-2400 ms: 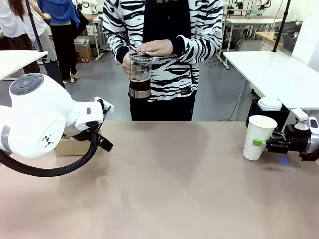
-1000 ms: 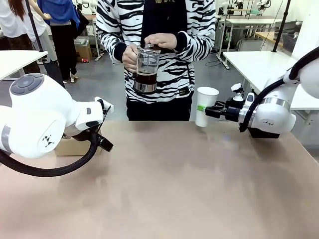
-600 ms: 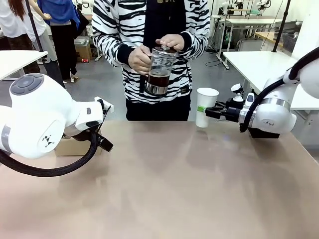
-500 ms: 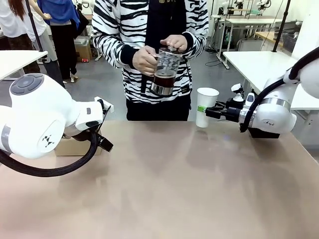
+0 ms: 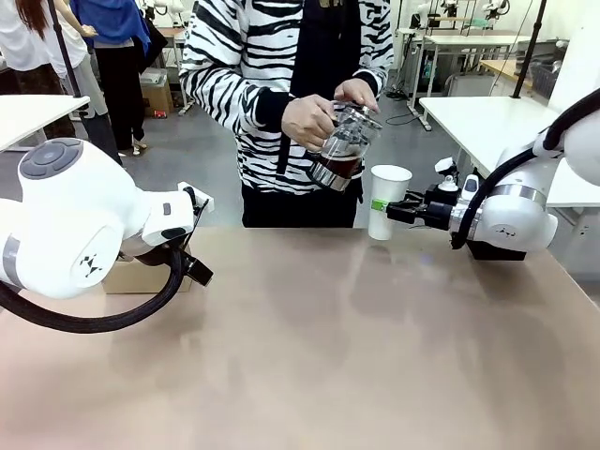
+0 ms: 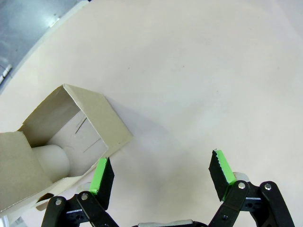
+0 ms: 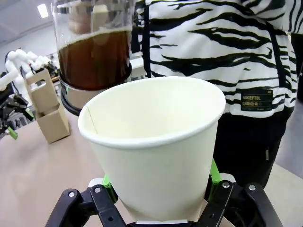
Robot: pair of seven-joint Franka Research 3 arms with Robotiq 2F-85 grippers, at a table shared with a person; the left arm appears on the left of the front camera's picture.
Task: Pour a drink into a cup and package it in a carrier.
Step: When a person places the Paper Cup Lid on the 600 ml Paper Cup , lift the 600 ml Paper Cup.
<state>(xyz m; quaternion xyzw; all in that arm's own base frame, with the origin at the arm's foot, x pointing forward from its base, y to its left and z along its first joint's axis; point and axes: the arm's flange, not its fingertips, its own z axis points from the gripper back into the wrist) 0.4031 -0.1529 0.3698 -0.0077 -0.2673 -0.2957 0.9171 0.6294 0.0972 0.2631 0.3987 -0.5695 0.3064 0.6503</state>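
A person's hands hold the clear jug (image 5: 342,145) tilted, its spout just left of and above the cup's rim. The dark amber drink (image 7: 93,59) shows through the jug's wall. My right gripper (image 5: 387,208) is shut on the white paper cup (image 5: 386,200), holding it upright above the table's far edge. In the right wrist view the green pads (image 7: 107,182) press both sides of the cup (image 7: 154,142), whose visible inside is white. My left gripper (image 6: 162,170) hangs open over bare table beside the brown cardboard carrier (image 6: 64,137), nothing between its fingers.
The carrier (image 5: 141,277) stands at the table's left, partly behind my left arm (image 5: 84,225), and also shows far off as the carrier (image 7: 47,111). The brown tabletop (image 5: 309,356) stretches between the arms. A white side table (image 5: 516,131) stands at the right.
The person has carried the jug to the right and tipped it toward the cup. My right arm, which earlier lifted the cup from the table's right side, holds still; the left arm has not moved.
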